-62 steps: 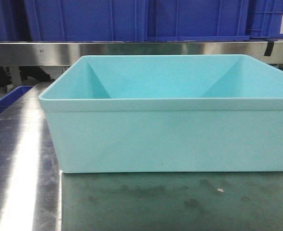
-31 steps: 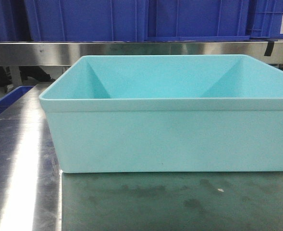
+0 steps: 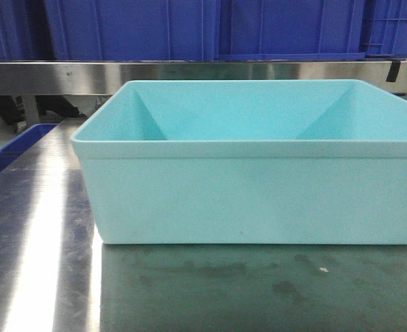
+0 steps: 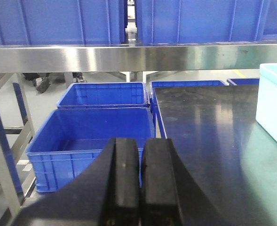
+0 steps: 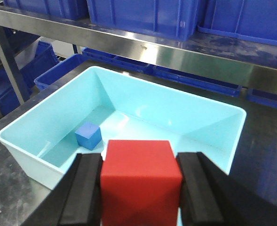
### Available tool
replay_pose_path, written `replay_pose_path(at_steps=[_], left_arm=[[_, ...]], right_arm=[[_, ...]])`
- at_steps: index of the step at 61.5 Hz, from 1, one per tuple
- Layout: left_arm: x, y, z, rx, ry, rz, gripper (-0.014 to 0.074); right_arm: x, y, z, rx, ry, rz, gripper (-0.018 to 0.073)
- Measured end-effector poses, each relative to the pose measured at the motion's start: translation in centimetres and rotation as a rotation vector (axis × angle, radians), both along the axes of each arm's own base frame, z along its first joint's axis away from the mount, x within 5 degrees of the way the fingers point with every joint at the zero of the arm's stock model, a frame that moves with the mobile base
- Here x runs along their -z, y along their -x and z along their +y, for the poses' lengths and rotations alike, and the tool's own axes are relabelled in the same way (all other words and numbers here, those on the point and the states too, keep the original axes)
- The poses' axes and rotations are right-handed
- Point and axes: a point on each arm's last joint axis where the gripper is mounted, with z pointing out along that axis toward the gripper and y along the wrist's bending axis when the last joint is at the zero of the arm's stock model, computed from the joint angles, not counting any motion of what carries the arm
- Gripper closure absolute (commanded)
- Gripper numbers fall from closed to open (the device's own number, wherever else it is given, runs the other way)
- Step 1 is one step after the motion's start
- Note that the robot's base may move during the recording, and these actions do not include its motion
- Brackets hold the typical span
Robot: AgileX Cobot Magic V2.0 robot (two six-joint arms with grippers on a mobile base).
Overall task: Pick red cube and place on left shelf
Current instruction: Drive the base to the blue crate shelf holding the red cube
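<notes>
Over on the left, the left gripper (image 4: 141,147) hangs idle, its two black fingers pressed together on nothing. It looks at the left shelf (image 4: 129,57), a steel rail with blue crates (image 4: 58,21) above it and more of them down near the floor. Moving right, the steel table (image 4: 199,122) carries the turquoise tub (image 5: 166,106). In front of the tub the right gripper (image 5: 140,162) is clamped on the red cube (image 5: 140,181), one black finger on each side face. A small blue cube (image 5: 88,135) lies on the tub floor beyond.

I think the danger is on the way to the shelf. The red cube must travel leftward past the tub wall and up to that rail (the crates seem to leave little free room). A low path could therefore knock the tub or the rail and twist the cube out of the fingers. If the hold slackens now, it drops in front of the tub. The idle left arm may also stand in the path.
</notes>
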Motion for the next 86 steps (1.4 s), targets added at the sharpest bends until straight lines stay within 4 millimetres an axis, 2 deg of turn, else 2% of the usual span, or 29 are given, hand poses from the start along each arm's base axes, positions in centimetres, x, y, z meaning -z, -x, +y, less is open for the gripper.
replay_pose_path(at_steps=[86], left_arm=[[0.0, 0.0, 0.0, 0.0, 0.0, 0.0, 0.0495]], right_arm=[[-0.02, 0.04, -0.02, 0.0, -0.001, -0.002, 0.0349]])
